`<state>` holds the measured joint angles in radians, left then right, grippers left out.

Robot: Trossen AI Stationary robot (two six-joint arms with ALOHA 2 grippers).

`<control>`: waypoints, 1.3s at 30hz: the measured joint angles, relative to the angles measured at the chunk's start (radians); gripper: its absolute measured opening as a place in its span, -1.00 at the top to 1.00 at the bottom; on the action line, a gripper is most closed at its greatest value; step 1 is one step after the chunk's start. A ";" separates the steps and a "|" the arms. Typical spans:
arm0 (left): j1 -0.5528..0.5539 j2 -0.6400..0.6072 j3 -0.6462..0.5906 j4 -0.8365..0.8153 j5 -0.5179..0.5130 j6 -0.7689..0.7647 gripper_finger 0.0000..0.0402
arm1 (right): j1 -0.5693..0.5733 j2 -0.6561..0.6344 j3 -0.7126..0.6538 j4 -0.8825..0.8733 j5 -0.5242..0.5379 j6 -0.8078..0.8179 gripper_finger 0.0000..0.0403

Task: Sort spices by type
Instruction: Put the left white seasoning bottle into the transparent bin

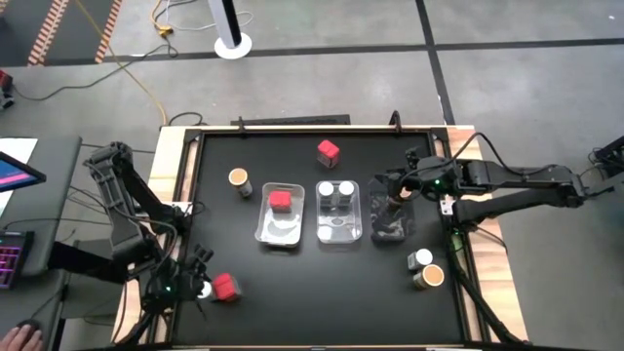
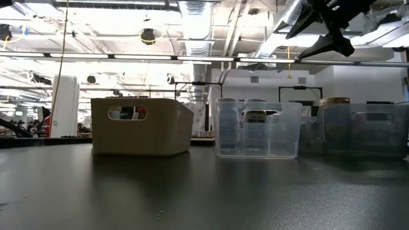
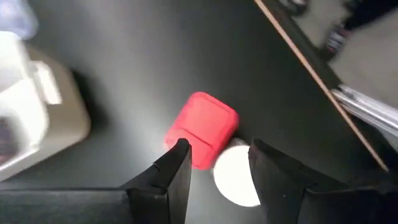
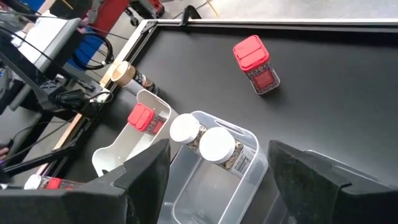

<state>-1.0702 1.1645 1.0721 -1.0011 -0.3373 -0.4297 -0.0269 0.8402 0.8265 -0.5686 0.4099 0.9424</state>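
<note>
The left gripper (image 1: 191,285) hovers at the near left corner of the black worktop (image 1: 322,292), fingers apart above a white-lidded round jar (image 3: 236,174) that stands touching a red cube-like spice box (image 1: 226,287). The right gripper (image 1: 398,195) hovers with fingers spread over the right clear plastic tray (image 1: 393,232), which holds a tan-lidded jar (image 2: 334,102). The middle clear tray (image 1: 339,234) holds two white-lidded jars (image 1: 339,189), the left tray (image 1: 278,232) one red box (image 1: 281,201); another red box (image 1: 329,151) stands far centre, a tan-lidded jar (image 1: 239,178) far left, and one white-lidded jar (image 1: 422,258) beside one tan-lidded jar (image 1: 430,277) near right.
</note>
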 joint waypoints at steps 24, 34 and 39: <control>0.000 -0.009 0.000 -0.025 -0.005 0.023 -0.13 | 0.000 0.000 0.000 0.000 0.000 0.002 -0.47; 0.000 -0.010 0.000 -0.025 -0.007 0.021 -0.43 | 0.000 0.000 0.000 0.000 0.000 0.000 -0.47; -0.008 -0.010 0.000 -0.011 -0.007 0.020 -0.45 | 0.000 0.000 0.000 0.000 0.000 0.000 -0.47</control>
<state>-1.0785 1.1549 1.0721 -1.0117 -0.3447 -0.4095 -0.0269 0.8398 0.8265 -0.5686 0.4095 0.9421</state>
